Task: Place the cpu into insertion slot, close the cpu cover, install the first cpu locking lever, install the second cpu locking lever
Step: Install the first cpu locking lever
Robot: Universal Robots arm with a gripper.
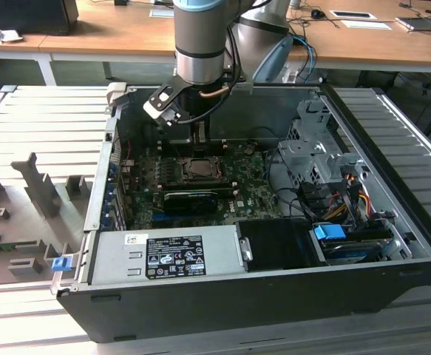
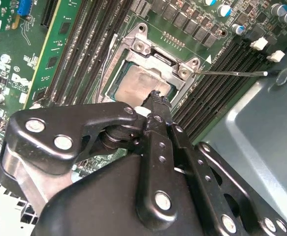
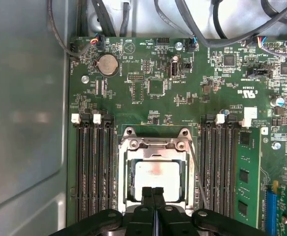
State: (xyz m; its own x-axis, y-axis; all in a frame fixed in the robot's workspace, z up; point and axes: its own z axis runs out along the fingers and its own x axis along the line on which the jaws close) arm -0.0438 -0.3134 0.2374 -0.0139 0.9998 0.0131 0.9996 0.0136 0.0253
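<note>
End effector down at the socket edge, fingertips pressed together, nothing pinched between them.
The cpu sits flat in its socket and the cpu cover lies down around it as a silvery frame; in both wrist views the closed tips hang right over the cpu's near edge. Black memory slots crowd both sides of the socket, tight room there. In the second wrist view a thin lever rod pokes out across one bank toward the grey case wall. In the exterior view the arm drops into the open case beside the long black card, drive cage well apart.
</note>
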